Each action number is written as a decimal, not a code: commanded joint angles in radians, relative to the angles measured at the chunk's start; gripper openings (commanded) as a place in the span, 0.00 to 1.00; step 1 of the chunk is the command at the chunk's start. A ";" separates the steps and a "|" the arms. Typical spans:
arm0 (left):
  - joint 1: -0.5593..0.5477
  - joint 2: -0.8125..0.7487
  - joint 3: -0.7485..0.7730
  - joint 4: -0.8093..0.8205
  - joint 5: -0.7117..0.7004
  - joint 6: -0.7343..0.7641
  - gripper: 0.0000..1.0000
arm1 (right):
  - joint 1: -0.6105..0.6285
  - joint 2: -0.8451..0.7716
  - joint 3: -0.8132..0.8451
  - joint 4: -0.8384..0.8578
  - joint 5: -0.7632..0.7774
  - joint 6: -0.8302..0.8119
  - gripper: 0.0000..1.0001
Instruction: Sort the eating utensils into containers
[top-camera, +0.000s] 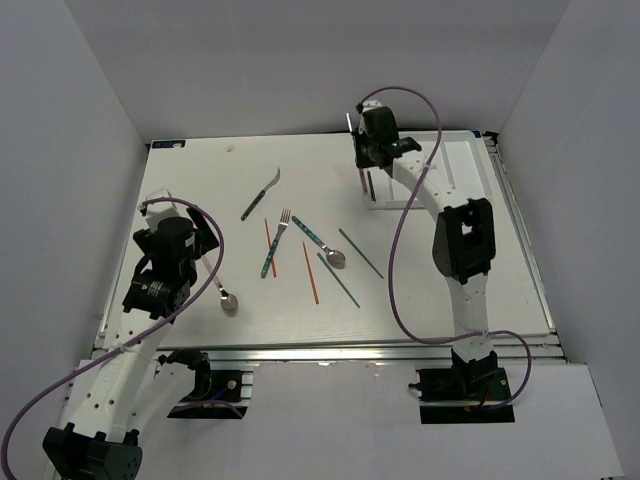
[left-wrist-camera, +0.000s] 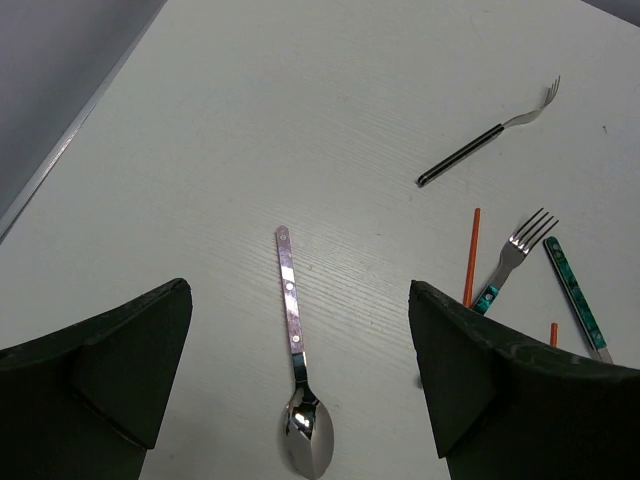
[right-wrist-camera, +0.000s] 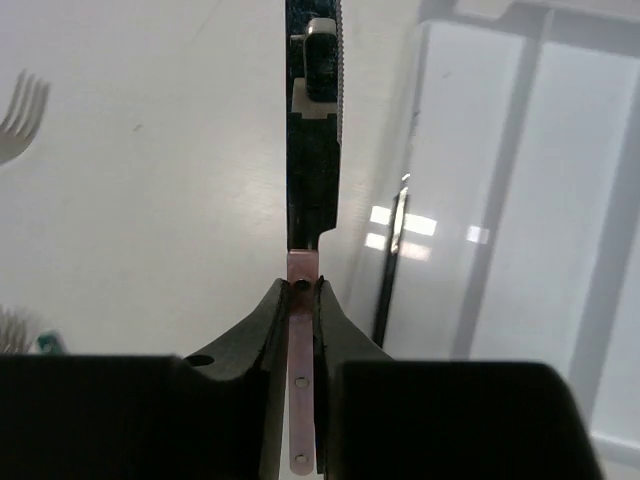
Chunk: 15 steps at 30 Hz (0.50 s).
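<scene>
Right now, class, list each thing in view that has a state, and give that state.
left tool: open, holding nothing.
right tool: shut on the pink-handled utensil.
pink-handled utensil: clamped by its handle.
pink-handled spoon: lying loose below the left tool.
teal-handled fork: lying loose, untouched.

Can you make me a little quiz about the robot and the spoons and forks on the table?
1. True or false: the left tool, over the pink spoon, is shut.
2. The right tool pinches a utensil. Its handle is: A teal, B pink, C black.
3. How many red chopsticks lie on the table?
Key: 1 false, it is open. 2 B. 3 two.
</scene>
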 joint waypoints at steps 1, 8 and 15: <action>0.005 -0.001 0.003 0.005 -0.008 0.006 0.98 | -0.032 0.124 0.193 -0.063 0.064 -0.021 0.00; 0.004 0.007 0.005 0.007 -0.010 0.006 0.98 | -0.074 0.256 0.266 -0.016 0.109 -0.054 0.00; 0.005 0.019 0.005 0.008 -0.004 0.009 0.98 | -0.108 0.253 0.252 0.003 0.095 -0.050 0.00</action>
